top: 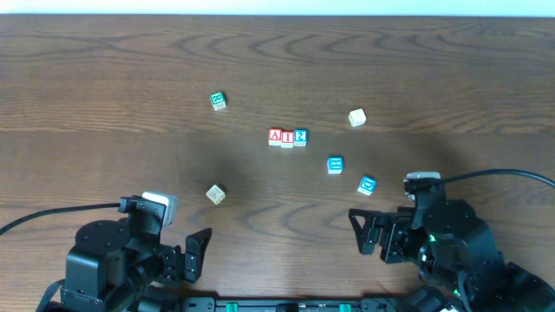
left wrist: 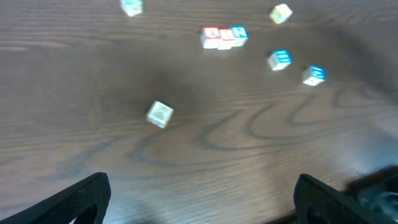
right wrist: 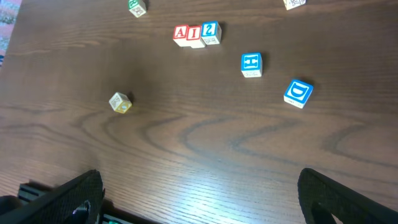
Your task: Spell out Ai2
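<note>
**woodfan:** Brown wood table (top: 87, 78), going left to right. The left gripper (left wrist: 202, 183) is raised at the near edge with its fingers spread wide and nothing between them. A tan block (top: 215, 194) lies a bit ahead of it, and a green block (top: 218, 101) is further back.

**blockhead:** yep, and the word's in the middle. Red A (top: 276, 136), red I (top: 288, 137) and blue 2 (top: 300, 136) are touching side by side in one straight row. To the right of that there's a blue H (top: 335, 165) nearer the arms, a cream block (top: 356, 118) further back, and a blue D (top: 367, 185) tilted a little.

**woodfan:** The right gripper (right wrist: 199, 177) is spread wide too and holds nothing. It's near the D but not touching it.
</note>
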